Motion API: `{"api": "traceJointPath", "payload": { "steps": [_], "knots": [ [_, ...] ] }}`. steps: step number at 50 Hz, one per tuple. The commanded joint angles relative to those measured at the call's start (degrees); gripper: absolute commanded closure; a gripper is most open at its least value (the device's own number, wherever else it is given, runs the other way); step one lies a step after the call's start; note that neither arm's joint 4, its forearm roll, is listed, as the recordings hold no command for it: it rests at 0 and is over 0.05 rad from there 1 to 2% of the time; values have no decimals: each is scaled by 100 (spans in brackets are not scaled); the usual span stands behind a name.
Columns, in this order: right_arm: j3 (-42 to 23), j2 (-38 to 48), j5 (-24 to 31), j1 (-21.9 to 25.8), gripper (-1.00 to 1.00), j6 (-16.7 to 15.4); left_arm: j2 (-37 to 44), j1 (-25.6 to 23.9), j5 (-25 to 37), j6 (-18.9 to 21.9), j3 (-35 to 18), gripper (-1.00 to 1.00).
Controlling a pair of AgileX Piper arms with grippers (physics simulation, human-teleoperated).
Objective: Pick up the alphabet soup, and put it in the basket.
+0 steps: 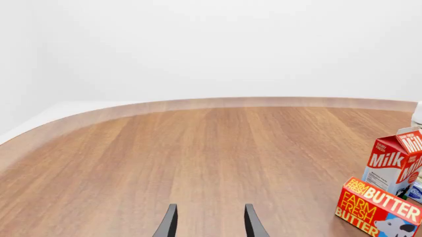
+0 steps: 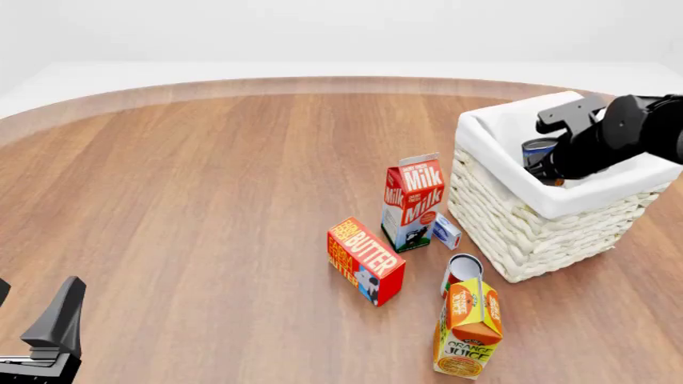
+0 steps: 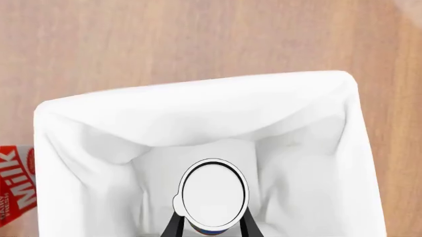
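Worktop [image 2: 213,200]: one round-edged slab of warm wood grain, its far rim curving against a plain white backdrop.
Basket [image 2: 533,232]: one, square, cream woven wicker, at the right; a white cloth liner folds over the rim and lines the inside in soft creases. Its far right corner is hidden behind the right arm.
Cartons: three. A gable-topped red-and-white milk carton [image 2: 412,204] stands upright just left of the basket; an orange juice carton [image 2: 468,328] stands nearer, its base just inside the lower edge of the front view; a flat red butter box [image 2: 365,262] lies on its side left of both.
Cans: two in view. The alphabet soup [image 3: 213,193], a small cylinder with a plain silver top, hangs inside the basket's mouth above the liner; only a sliver of blue label shows. A second can [image 2: 461,272] is mostly hidden behind the juice carton.
Small blue-and-white packet [image 2: 446,232]: one, between milk carton and basket; its print is too small to read.
Right hand [image 3: 211,224]: over the basket, fingers closed on the soup's sides.
Left hand [image 1: 208,222]: at the near left, two dark tapered fingers spread apart with nothing between them.
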Motion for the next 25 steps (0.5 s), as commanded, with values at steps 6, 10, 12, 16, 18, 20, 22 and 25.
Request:
{"api": "traceJointPath", "payload": {
  "steps": [6,10,12,16,18,20,22,25],
  "knots": [
    [-44,21,18,-57,100,74,0,0,0,0,0,-100],
    [-112,-38,28,28,-100,221,0,0,0,0,0,-100],
    [-105,-20,16,-73,-100,104,0,0,0,0,0,-100],
    [-121,-18,19,-50,-100,152,0,0,0,0,0,-100],
    [-132,-9,24,-41,-100,174,0,0,0,0,0,-100],
    [-138,-2,23,-44,-100,171,0,0,0,0,0,-100],
    [-144,-11,26,-35,-100,174,0,0,0,0,0,-100],
    [-158,-16,27,-32,-100,187,0,0,0,0,0,-100]
  ]
}}
